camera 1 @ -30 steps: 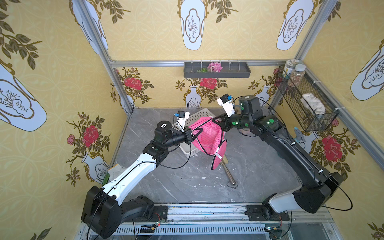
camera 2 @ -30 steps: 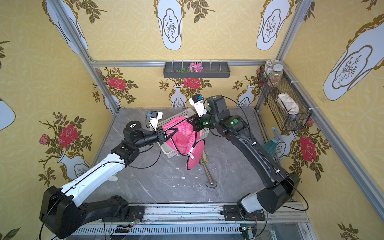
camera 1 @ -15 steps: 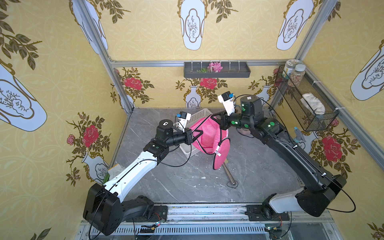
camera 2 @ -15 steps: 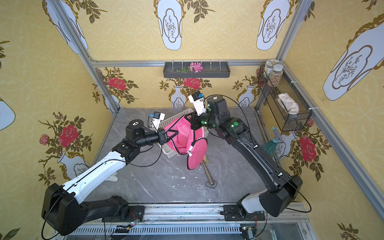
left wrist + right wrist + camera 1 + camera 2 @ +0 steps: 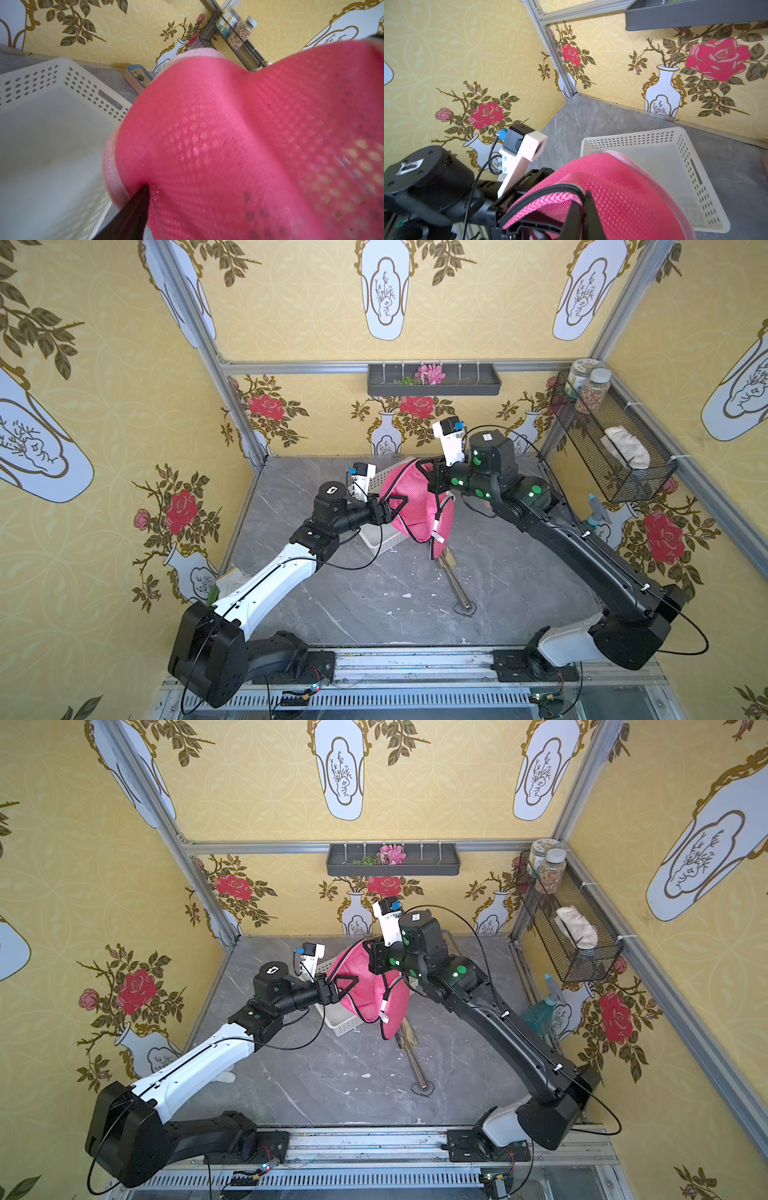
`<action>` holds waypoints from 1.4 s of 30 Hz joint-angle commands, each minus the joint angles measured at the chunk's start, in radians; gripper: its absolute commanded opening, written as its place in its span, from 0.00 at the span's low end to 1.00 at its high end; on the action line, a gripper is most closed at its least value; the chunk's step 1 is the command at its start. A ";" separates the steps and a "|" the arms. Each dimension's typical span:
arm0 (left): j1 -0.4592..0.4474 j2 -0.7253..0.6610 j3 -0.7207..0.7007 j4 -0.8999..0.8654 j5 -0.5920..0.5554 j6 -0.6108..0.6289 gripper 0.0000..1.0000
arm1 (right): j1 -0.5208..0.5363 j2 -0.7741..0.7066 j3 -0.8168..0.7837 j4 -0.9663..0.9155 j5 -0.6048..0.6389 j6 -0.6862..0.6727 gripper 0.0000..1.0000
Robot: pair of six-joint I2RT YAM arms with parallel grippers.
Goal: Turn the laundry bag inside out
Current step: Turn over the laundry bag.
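Over the basket (image 5: 380,545), the laundry bag (image 5: 411,506) hangs from the right gripper (image 5: 582,202).

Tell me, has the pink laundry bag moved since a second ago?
Yes. The laundry bag has shifted up the picture: its hanging end covers less of the metal rod on the table.

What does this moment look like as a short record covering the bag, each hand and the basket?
item: pink mesh laundry bag, held up above the white basket, one flap hanging down
right hand: shut on the bag's black-trimmed rim
left hand: open, fingers spread at the bag's side
basket: standing on the grey table
turning inside out: progress cannot be told
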 commanded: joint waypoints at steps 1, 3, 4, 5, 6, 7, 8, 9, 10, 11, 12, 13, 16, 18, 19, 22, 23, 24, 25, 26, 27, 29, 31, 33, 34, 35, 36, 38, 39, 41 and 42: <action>-0.007 0.000 0.002 0.006 -0.036 0.024 0.73 | 0.019 0.021 0.031 -0.004 0.102 0.045 0.00; -0.010 -0.004 -0.001 0.005 -0.052 0.023 0.74 | 0.021 0.035 0.050 -0.017 0.125 0.059 0.00; -0.010 -0.007 -0.003 0.006 -0.058 0.023 0.74 | 0.021 0.039 0.056 -0.024 0.137 0.066 0.00; -0.012 -0.008 -0.004 0.006 -0.062 0.021 0.73 | 0.022 0.042 0.060 -0.029 0.146 0.068 0.00; -0.013 -0.008 -0.004 0.007 -0.069 0.021 0.73 | 0.022 0.046 0.067 -0.037 0.158 0.075 0.00; -0.014 -0.010 -0.004 0.007 -0.076 0.022 0.74 | 0.022 0.051 0.076 -0.045 0.168 0.078 0.00; -0.016 -0.008 -0.004 0.007 -0.083 0.022 0.75 | 0.022 0.056 0.085 -0.051 0.171 0.085 0.00; -0.018 -0.007 -0.004 0.008 -0.095 0.022 0.80 | 0.023 0.065 0.096 -0.058 0.169 0.093 0.00; -0.020 -0.005 -0.004 0.006 -0.104 0.021 0.86 | 0.030 0.072 0.107 -0.058 0.163 0.098 0.00; -0.020 -0.003 -0.004 0.006 -0.112 0.019 0.89 | 0.036 0.078 0.114 -0.057 0.158 0.099 0.00; -0.019 0.000 -0.002 0.004 -0.125 0.015 0.91 | 0.050 0.086 0.123 -0.056 0.152 0.097 0.00; -0.019 0.005 0.004 -0.005 -0.135 0.011 0.93 | 0.064 0.095 0.132 -0.056 0.145 0.091 0.00; -0.019 0.027 0.030 -0.056 -0.159 0.012 0.93 | 0.083 0.104 0.136 -0.046 0.130 0.080 0.00; -0.019 0.042 0.045 -0.081 -0.164 0.015 0.93 | 0.084 0.104 0.135 -0.040 0.117 0.082 0.00; -0.020 0.048 0.050 -0.091 -0.163 0.015 0.93 | 0.083 0.104 0.136 -0.040 0.114 0.083 0.00; -0.019 0.065 0.063 -0.113 -0.166 0.015 0.93 | 0.084 0.106 0.142 -0.044 0.103 0.085 0.00; -0.019 0.066 0.062 -0.115 -0.167 0.014 0.93 | 0.084 0.105 0.141 -0.045 0.104 0.084 0.00; -0.020 0.071 0.065 -0.127 -0.168 0.015 0.93 | 0.083 0.104 0.143 -0.045 0.103 0.084 0.00; -0.019 0.077 0.074 -0.146 -0.172 0.021 0.94 | 0.083 0.106 0.147 -0.044 0.091 0.084 0.00; -0.020 0.085 0.084 -0.165 -0.177 0.025 0.93 | 0.086 0.111 0.155 -0.044 0.074 0.084 0.00; -0.019 0.094 0.094 -0.188 -0.187 0.030 0.93 | 0.090 0.117 0.164 -0.046 0.056 0.080 0.00; -0.019 0.110 0.111 -0.223 -0.212 0.026 0.94 | 0.100 0.131 0.184 -0.049 0.027 0.067 0.00; -0.019 0.119 0.120 -0.244 -0.235 0.022 0.94 | 0.103 0.133 0.187 -0.046 0.007 0.060 0.00; -0.018 0.128 0.130 -0.266 -0.255 0.017 0.94 | 0.099 0.122 0.172 -0.030 0.001 0.062 0.00; -0.018 0.133 0.132 -0.276 -0.261 0.017 0.94 | 0.093 0.115 0.164 -0.025 0.001 0.067 0.00; -0.018 0.138 0.139 -0.284 -0.264 0.016 0.94 | 0.086 0.106 0.152 -0.014 0.002 0.073 0.00; -0.019 0.140 0.141 -0.286 -0.257 0.017 0.94 | 0.077 0.096 0.140 -0.007 0.006 0.084 0.00; -0.018 0.124 0.120 -0.242 -0.236 0.021 0.92 | 0.059 0.085 0.128 -0.010 0.013 0.092 0.00; -0.018 0.111 0.108 -0.210 -0.218 0.025 0.89 | 0.052 0.081 0.125 -0.017 0.018 0.093 0.00; -0.018 0.087 0.085 -0.158 -0.187 0.037 0.81 | 0.034 0.075 0.120 -0.031 0.030 0.096 0.00; -0.018 0.075 0.077 -0.139 -0.172 0.046 0.78 | 0.023 0.070 0.113 -0.035 0.030 0.099 0.00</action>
